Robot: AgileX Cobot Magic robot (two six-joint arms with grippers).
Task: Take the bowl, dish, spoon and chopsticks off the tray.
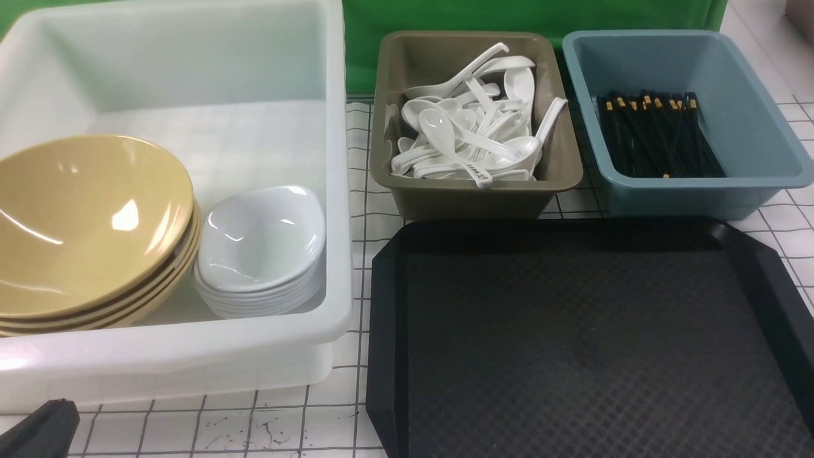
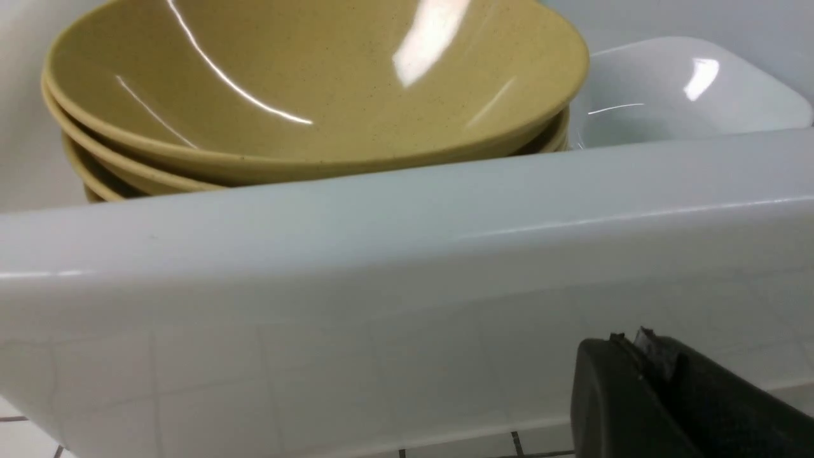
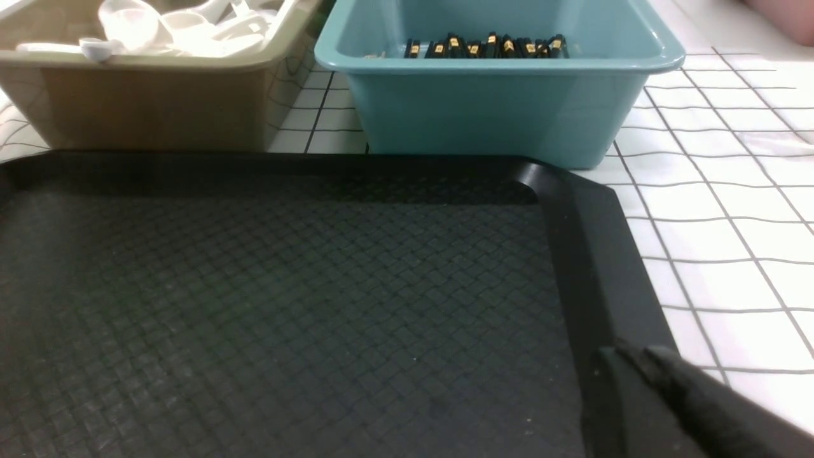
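Tray (image 1: 572,343) fills the near right of the front view with nothing on its diamond-textured floor, so I judge the clearing done. At the far left the white bin (image 1: 191,356) holds a stack of four mustard bowls, the task's bowl (image 1: 89,222) on top, and just right of it a stack of about six white dishes (image 1: 261,235). Beyond the tray, the olive bin (image 1: 474,191) carries a heap of white spoons (too tangled to count), and the marked spoon (image 1: 478,173) lies at its near edge. The chopsticks (image 1: 655,137) lie bundled in the blue bin (image 1: 750,127), their number unreadable. The left gripper (image 1: 38,429) shows only as a dark tip at the near left corner. In the left wrist view that gripper (image 2: 661,394) sits just outside the white bin's near wall; its jaws are pressed together. In the right wrist view the right gripper (image 3: 661,407) hangs over the tray's near right rim, its jaws unreadable. The risk I see is a careless arm motion catching the bin wall or tray rim and shoving it.
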